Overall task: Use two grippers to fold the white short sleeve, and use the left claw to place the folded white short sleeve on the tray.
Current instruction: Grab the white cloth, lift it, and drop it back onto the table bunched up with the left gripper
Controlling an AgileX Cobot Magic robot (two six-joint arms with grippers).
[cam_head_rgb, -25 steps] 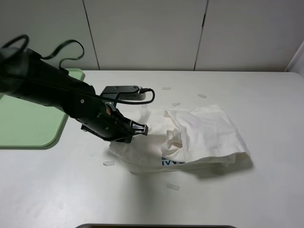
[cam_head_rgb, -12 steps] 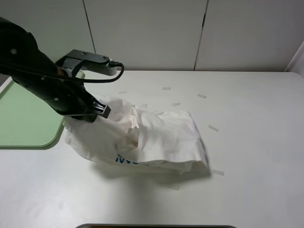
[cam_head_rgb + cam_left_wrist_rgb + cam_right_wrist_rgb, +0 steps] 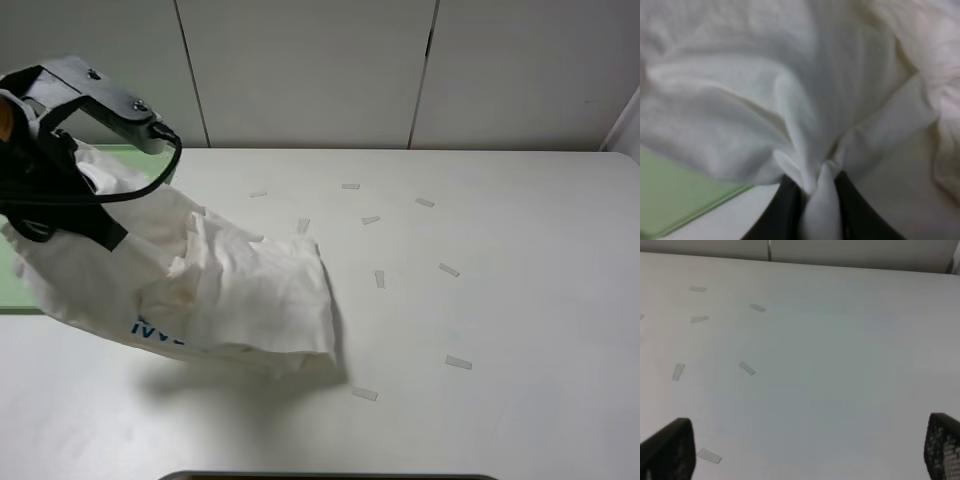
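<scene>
Crumpled white short sleeve (image 3: 230, 290) farther left, over green tray (image 3: 670, 200)

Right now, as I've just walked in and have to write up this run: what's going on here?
The left gripper is shut on a bunched fold of the white short sleeve and holds that end raised by the tray. The rest of the shirt lies crumpled on the table, so it is not on the tray yet. The right gripper is open over bare table dotted with tape strips and touches nothing.
</scene>
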